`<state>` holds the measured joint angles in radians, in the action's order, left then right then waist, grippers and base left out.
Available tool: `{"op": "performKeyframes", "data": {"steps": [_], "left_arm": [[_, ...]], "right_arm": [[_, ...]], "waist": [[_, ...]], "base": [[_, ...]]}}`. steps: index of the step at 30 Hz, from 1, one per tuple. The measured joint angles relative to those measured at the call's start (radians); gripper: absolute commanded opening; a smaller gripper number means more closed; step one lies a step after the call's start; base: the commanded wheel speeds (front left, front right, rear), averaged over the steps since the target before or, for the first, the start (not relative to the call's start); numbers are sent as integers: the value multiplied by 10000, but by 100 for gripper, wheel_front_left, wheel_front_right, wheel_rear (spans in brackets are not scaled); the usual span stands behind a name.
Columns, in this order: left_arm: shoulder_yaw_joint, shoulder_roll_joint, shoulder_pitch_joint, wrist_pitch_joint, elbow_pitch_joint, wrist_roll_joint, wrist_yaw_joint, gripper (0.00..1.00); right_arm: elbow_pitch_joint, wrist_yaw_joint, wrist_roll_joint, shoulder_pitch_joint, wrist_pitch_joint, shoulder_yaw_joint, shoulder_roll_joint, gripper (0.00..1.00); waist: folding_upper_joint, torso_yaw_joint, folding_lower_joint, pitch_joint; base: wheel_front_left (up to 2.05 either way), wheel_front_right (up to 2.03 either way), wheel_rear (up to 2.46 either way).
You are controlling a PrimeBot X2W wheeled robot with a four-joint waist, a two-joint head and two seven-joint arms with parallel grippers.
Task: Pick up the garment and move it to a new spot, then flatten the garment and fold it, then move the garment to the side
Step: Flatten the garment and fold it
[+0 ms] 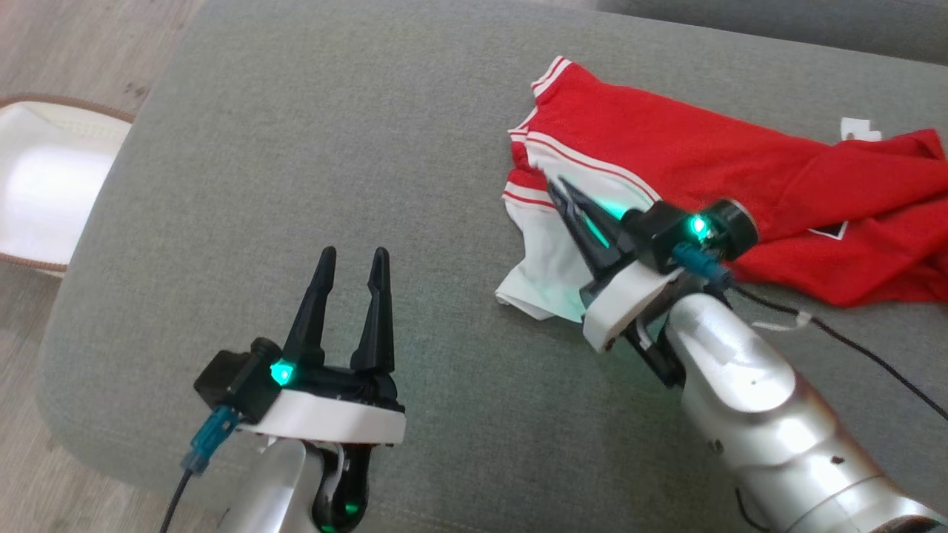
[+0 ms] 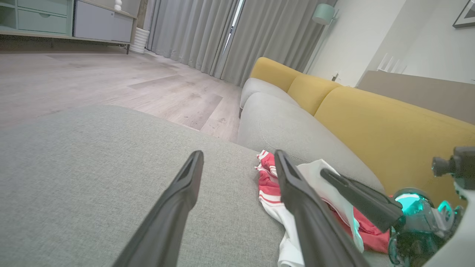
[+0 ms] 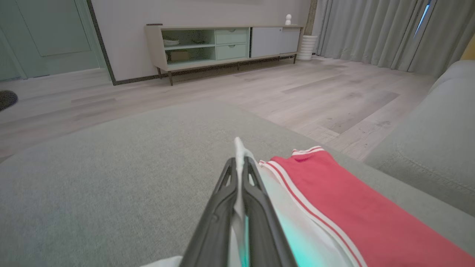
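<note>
The garment [image 1: 703, 178] is red with white panels and red-white stripes, lying crumpled on the right of a grey cushion [image 1: 333, 170]. My right gripper [image 1: 554, 185] is shut on the garment's white edge near its left side; in the right wrist view [image 3: 239, 163] a fold of white cloth sticks up between the closed fingers. The garment's red part [image 3: 334, 196] runs off to the right there. My left gripper [image 1: 352, 255] stands open over bare cushion at the lower left, well apart from the garment [image 2: 269, 185], with nothing between its fingers [image 2: 185, 185].
A white basket [image 1: 44, 185] with a brown rim stands on the wood floor left of the cushion. A yellow sofa back [image 2: 371, 122] rises behind the grey seats. A black cable [image 1: 874, 355] trails from my right wrist. Bare cushion spreads across the left and middle.
</note>
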<state>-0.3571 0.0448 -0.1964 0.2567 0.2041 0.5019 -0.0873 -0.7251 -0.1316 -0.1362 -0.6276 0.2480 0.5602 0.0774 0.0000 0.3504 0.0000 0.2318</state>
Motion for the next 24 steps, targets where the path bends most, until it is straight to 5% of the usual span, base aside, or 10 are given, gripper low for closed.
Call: {"op": "performKeyframes", "data": {"steps": [5,11,18,20,21,23,24], "left_arm": [[-13,0,-2,0,-13,-13,-10,100],[-268,0,-24,0,-59,111,-21,100],[-660,-6,-279,0,-71,384,-29,100],[-738,-10,-394,0,-69,449,-88,100],[-771,-10,-442,0,-69,456,-90,100],[-892,-10,-485,0,-73,525,-96,100],[-945,-10,-484,0,-75,535,-96,100]], "right_arm": [[763,0,-134,-374,-150,-326,378,0],[1333,0,-339,-2005,-1139,-780,1954,0],[125,0,-136,-4750,-1601,-918,3530,0],[-550,0,213,-5690,-1331,-1039,3666,48],[-938,0,299,-6119,-1216,-1218,3638,38],[-1616,0,560,-6853,-888,-1494,3565,100],[-1948,0,784,-7152,-775,-1613,3498,100]], "waist": [[0,-47,0,-19],[0,243,0,236],[0,877,1,709],[0,1074,2,850],[0,1168,1,915],[0,1345,1,1034],[0,1414,1,1095]], "base": [[0,0,0],[0,0,0],[0,0,0],[0,0,0],[0,0,0],[0,0,0],[0,0,0]]}}
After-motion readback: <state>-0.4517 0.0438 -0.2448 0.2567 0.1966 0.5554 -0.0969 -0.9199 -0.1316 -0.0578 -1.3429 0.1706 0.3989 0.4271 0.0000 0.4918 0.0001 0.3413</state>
